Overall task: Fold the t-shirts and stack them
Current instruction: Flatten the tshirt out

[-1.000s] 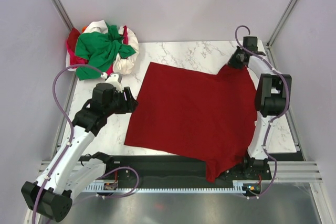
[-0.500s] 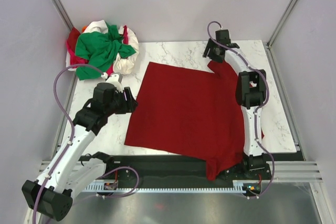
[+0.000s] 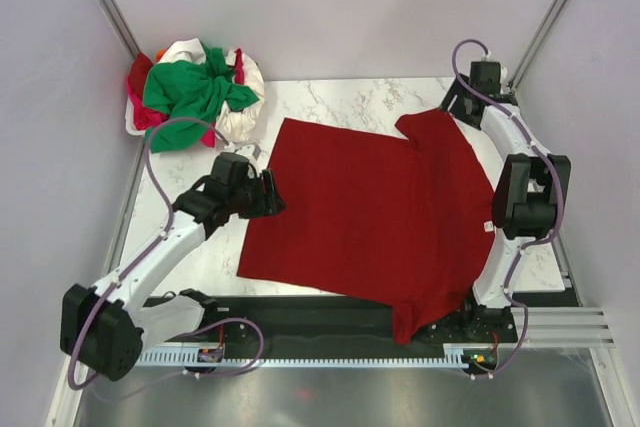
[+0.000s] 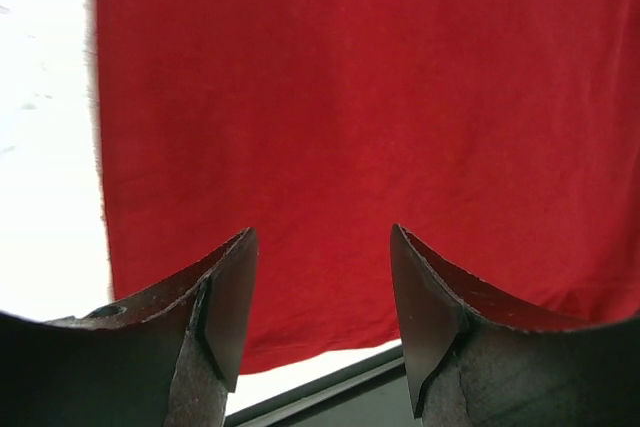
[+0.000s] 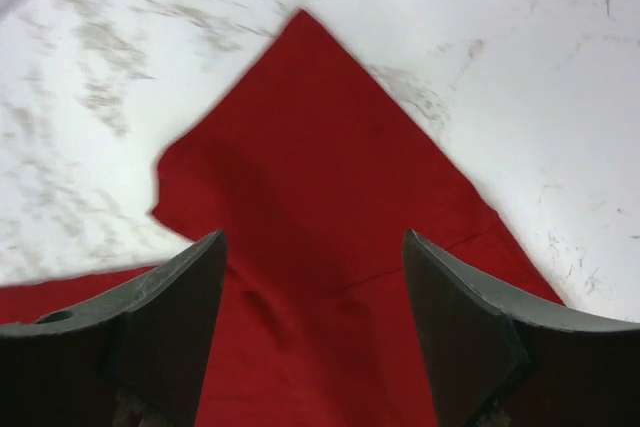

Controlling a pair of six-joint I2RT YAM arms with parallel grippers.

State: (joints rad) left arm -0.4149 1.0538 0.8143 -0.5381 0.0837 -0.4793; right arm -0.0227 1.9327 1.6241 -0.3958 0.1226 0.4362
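Top external view: dark red t-shirt (image 3: 370, 217) lies spread flat on the marble table (image 3: 340, 97), covering most of its middle. One corner of the shirt on the robot's side hangs past the table edge onto the black base plate (image 3: 300, 312). Left tool (image 3: 272, 194) sits at the shirt's left edge, about halfway along it. Right tool (image 3: 460, 105) is at the shirt's far right corner, just beyond the short sleeve (image 3: 432, 129) that lies spread on the marble there. Off the shirt's far left corner and well apart from it, a crumpled heap holds the green t-shirt (image 3: 190, 87) on top, the white t-shirt (image 3: 240, 115) below and beside it, and the pinkish-red t-shirt (image 3: 140, 112) showing at the heap's left side. Left wrist view: both fingers (image 4: 225, 297) stand apart with nothing between them; red cloth fills the view beyond, with the shirt's edge and a strip of bare marble to the left. Jaws parted, no grip. Right wrist view: fingers (image 5: 455, 317) spread wide over the sleeve, whose pointed corner lies flat on the marble; nothing is pinched. Neither tool touches the cloth.
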